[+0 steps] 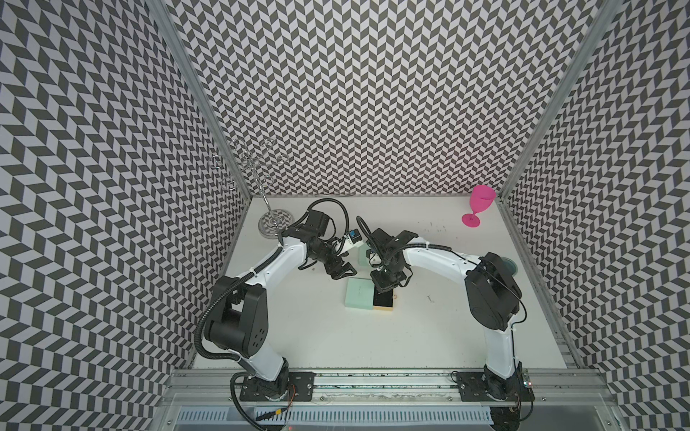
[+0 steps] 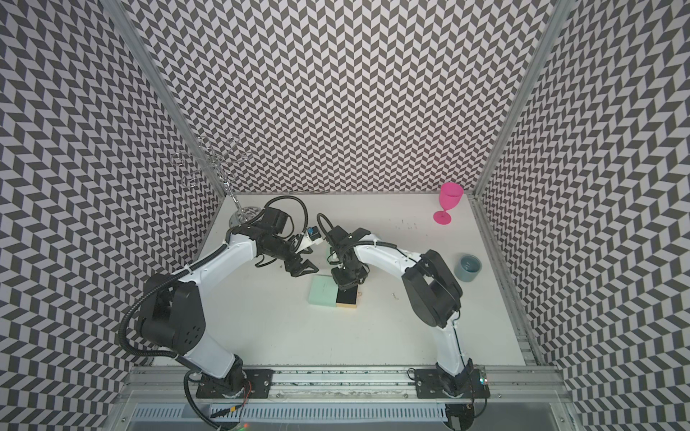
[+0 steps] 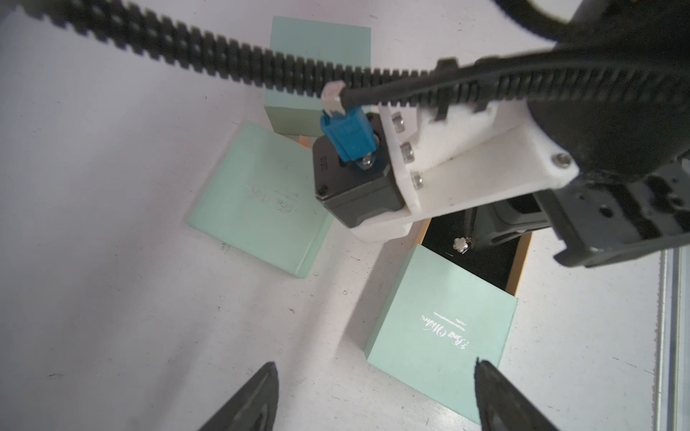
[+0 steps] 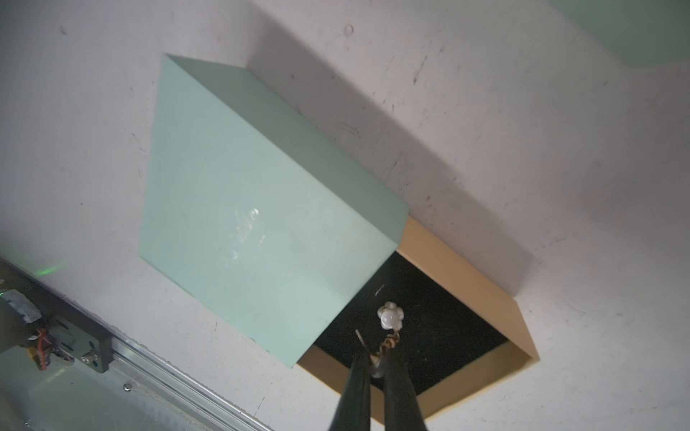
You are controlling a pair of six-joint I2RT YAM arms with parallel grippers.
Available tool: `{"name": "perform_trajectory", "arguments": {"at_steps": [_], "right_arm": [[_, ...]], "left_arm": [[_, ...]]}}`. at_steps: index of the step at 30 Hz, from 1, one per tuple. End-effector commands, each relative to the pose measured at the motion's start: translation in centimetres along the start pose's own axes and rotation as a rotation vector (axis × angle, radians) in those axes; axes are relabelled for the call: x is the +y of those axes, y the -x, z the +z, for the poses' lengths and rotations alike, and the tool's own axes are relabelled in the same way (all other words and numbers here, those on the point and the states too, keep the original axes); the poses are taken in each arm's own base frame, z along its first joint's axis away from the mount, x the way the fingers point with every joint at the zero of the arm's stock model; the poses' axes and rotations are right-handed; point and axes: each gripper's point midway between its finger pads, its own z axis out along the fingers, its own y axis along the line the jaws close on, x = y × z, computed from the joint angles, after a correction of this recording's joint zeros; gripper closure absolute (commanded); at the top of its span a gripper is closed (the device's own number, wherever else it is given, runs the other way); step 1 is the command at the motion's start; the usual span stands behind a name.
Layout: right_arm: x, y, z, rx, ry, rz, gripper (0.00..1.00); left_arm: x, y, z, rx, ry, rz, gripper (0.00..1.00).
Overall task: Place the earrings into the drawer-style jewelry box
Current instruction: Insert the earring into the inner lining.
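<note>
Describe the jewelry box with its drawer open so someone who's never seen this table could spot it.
On the white table, look near its middle. The jewelry box sits below the right gripper, which pinches an earring. Unlike the other mint boxes nearby, its tan, black-lined drawer is slid well out.

Place: a robot lab test cell.
Walls: chevron-patterned panels [image 1: 373,93] enclosed a white table [image 1: 336,336].
Mounts: two robot arms [image 1: 440,253] stood bolted to an aluminium rail [image 1: 373,378].

- Both top views show you the whole table [image 1: 429,336] [image 2: 336,336] from high above, looking down.
- Each wrist view looks from close at the open drawer [image 3: 496,265] [image 4: 470,287].
</note>
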Motion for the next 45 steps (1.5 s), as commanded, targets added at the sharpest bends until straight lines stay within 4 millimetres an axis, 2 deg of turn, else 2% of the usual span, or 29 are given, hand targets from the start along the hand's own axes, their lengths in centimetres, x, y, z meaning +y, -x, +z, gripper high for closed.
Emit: {"name": "perform_trajectory", "arguments": {"at_steps": [1, 6, 13, 17, 21, 27, 45], "right_arm": [[-0.1, 0.2, 0.7, -0.005, -0.012, -0.02, 0.92], [-0.6, 0.2, 1.0, 0.002, -0.036, -0.019, 0.9], [-0.6, 0.6, 0.2, -0.02, -0.047, -0.024, 0.83], [-0.5, 0.7, -0.3, -0.035, -0.048, -0.024, 0.82], [-0.5, 0.6, -0.6, -0.046, -0.047, -0.022, 0.89], [-0.4, 0.3, 0.1, -0.03, -0.035, -0.013, 0.96], [-0.5, 0.1, 2.0, 0.005, -0.011, -0.014, 0.97]], "left_arm": [[-0.2, 0.6, -0.8, -0.034, 0.003, 0.013, 0.17], [-0.1, 0.5, -0.8, -0.033, 0.004, 0.013, 0.17], [-0.1, 0.7, -0.8, -0.038, 0.001, 0.011, 0.17], [-0.2, 0.6, -0.8, -0.04, -0.003, 0.011, 0.17], [-0.3, 0.5, -0.8, -0.036, -0.008, 0.017, 0.17], [-0.6, 0.3, -0.6, -0.023, -0.013, 0.029, 0.17], [-0.8, 0.4, -0.6, -0.021, -0.017, 0.032, 0.17]]}}
